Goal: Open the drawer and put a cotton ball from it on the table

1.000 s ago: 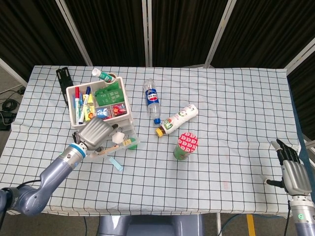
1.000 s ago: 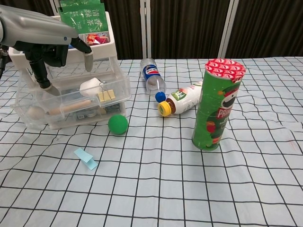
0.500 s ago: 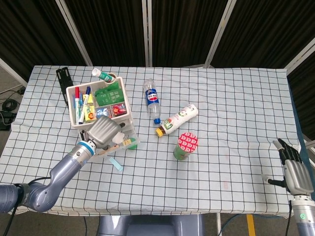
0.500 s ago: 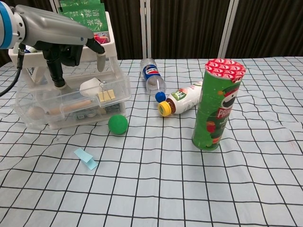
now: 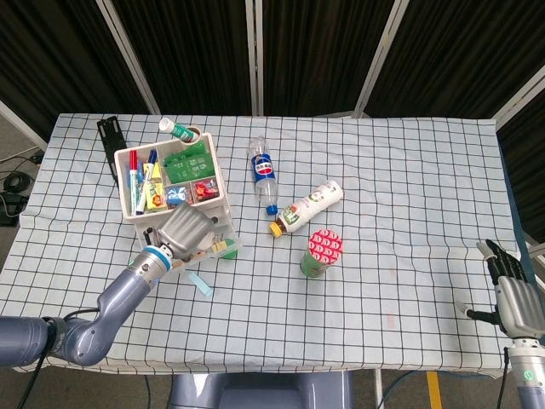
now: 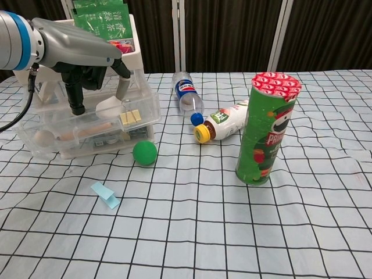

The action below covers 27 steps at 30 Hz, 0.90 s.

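Cotton ball (image 6: 110, 107), white and rounded, sits in the pulled-out clear drawer (image 6: 87, 125) at the table's left, and the left hand (image 6: 87, 64) hovers right over it, fingers apart and pointing down, one fingertip close beside the ball, nothing held yet. Here's the danger: the drawer is crowded, with a wooden stick and clips lying alongside, so a closing pinch could catch clutter or squash the ball aside. A heavy push down might tip or shove the light organizer. The green ball (image 6: 144, 153) sits just in front and could roll if the drawer jolts. The right hand (image 5: 513, 298) idles at the far edge, fingers loosely apart, holding nothing.
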Motion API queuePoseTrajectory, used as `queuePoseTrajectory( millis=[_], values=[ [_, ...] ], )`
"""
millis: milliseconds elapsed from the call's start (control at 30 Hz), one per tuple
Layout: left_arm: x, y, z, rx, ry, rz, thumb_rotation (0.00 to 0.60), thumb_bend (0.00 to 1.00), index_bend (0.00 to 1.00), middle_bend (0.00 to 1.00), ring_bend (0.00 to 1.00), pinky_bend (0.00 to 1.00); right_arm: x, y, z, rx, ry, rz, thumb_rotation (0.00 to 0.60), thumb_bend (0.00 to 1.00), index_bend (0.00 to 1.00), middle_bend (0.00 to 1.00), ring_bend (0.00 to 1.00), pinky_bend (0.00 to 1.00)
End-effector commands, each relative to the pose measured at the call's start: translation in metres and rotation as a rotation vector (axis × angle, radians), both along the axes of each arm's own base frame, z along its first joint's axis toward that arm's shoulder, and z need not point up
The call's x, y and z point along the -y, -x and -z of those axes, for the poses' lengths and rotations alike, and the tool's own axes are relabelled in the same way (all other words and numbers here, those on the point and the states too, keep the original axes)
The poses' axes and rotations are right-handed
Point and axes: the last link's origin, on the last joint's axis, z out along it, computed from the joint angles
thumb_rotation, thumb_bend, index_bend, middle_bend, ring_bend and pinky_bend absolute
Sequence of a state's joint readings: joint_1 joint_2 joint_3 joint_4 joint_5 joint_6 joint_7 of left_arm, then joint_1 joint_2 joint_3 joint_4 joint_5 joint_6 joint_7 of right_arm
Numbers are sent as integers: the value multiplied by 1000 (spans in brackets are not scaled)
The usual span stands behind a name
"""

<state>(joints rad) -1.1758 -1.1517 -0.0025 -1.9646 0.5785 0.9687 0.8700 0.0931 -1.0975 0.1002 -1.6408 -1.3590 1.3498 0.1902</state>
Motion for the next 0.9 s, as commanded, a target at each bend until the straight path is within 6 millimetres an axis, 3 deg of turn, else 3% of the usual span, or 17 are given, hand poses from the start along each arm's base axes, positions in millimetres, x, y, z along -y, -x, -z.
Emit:
queuePoseTrajectory(
  millis=[33,267,533,767,900],
  values=[
    [0,1,0,1,-1,-2,600,134,446,957,871,811,0,0,0,0,-1,0,600,38,3,0,0,0],
    [1,4,2,2,-2,-7,600,280,533,957,871,811,0,0,0,1,2,0,600,37,3,0,0,0],
    [3,9,-1,16,-16,-6,600,324,583,957,871,811,0,0,0,2,3,0,600,37,3,0,0,0],
    [7,6,-10,56,-32,1,600,459,602,957,871,811,-1,-2,0,0,1,-7,600,37,3,0,0,0],
    [17,1,-25,96,-48,24,600,497,605,957,871,811,-2,-3,-1,3,5,-12,600,37,3,0,0,0]
  ],
)
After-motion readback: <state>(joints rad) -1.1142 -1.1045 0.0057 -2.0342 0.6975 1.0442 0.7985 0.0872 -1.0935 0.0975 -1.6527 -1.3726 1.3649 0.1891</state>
